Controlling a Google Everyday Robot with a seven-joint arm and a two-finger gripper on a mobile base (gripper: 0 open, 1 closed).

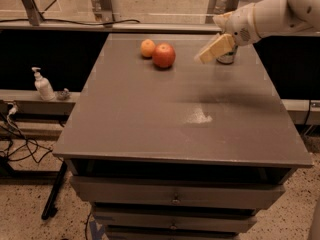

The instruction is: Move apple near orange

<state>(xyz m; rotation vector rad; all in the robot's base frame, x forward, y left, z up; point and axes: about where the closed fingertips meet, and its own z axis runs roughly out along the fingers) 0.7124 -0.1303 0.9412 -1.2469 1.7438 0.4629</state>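
The red apple [164, 55] sits on the grey table [150, 114] at the back, touching or almost touching the smaller orange [147, 48] on its left. My gripper [206, 57], with cream-coloured fingers, hangs above the table to the right of the apple, well apart from it and holding nothing. It is in front of a can.
A metal can [227, 57] stands at the back right of the table, partly behind the gripper. A soap dispenser bottle [44, 85] stands on a ledge to the left. Drawers are below the table front. Cables lie on the floor at left.
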